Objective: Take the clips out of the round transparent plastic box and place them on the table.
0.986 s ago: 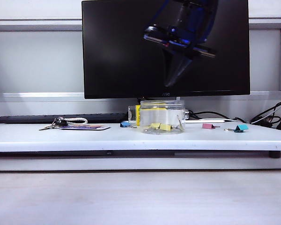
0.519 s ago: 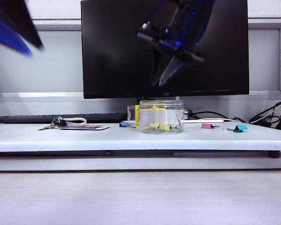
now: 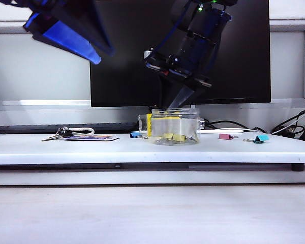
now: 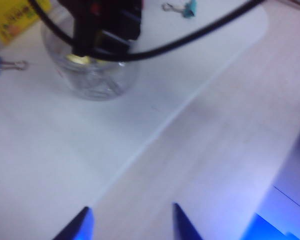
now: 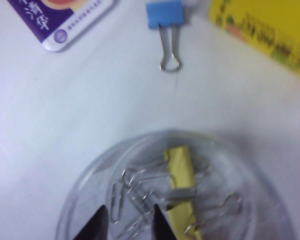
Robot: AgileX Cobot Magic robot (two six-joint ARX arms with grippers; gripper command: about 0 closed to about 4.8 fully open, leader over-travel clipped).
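Right tool, tips slightly apart, hangs over my round transparent plastic box of pale-yellow clips on the white worktop; left tool is partly open, high left.

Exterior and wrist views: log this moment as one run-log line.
right gripper: open, over round transparent plastic box | left gripper: open, high at left | clips: in box | table: no yellow clips out
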